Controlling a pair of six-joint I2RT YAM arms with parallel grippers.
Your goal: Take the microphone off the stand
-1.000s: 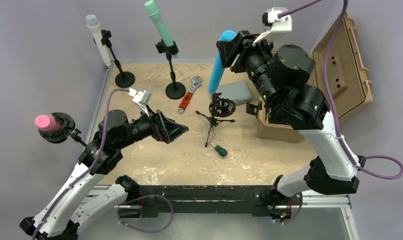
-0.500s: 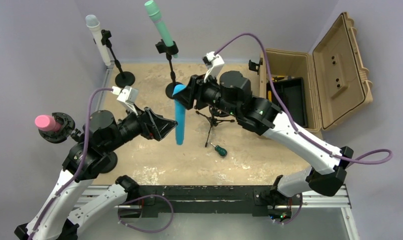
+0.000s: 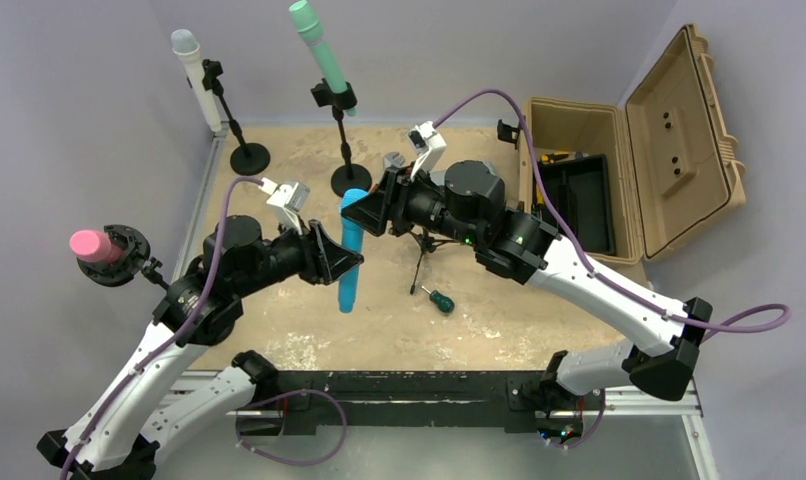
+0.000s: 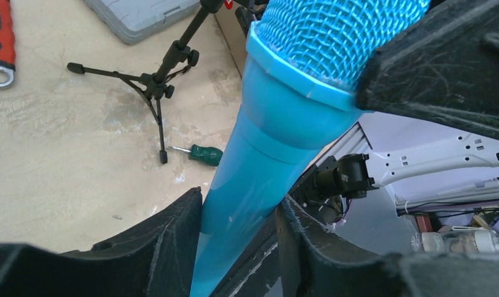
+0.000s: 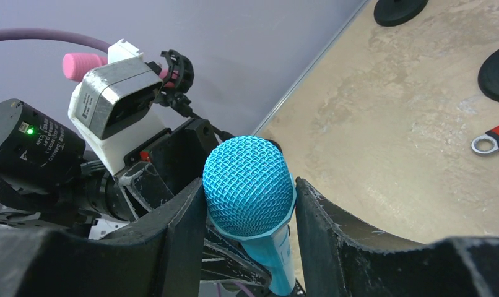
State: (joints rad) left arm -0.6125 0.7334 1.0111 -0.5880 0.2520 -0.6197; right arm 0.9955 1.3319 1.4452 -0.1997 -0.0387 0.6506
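Note:
The blue microphone hangs upright above the middle of the table, clear of the small black tripod stand, which stands to the right of it with its mount empty. My right gripper is shut on its mesh head, one finger on each side. My left gripper comes in from the left lower down. Its fingers press both sides of the blue body. The tripod stand also shows in the left wrist view.
A pink microphone sits in a mount at the left wall. White and green microphones stand on round-base stands at the back. A green screwdriver lies near the tripod. A tan case stands open at right. A red wrench lies behind.
My right arm has swung from the case to the table's middle, carrying the blue microphone down. My left gripper has gone from wide open to closed around its body.

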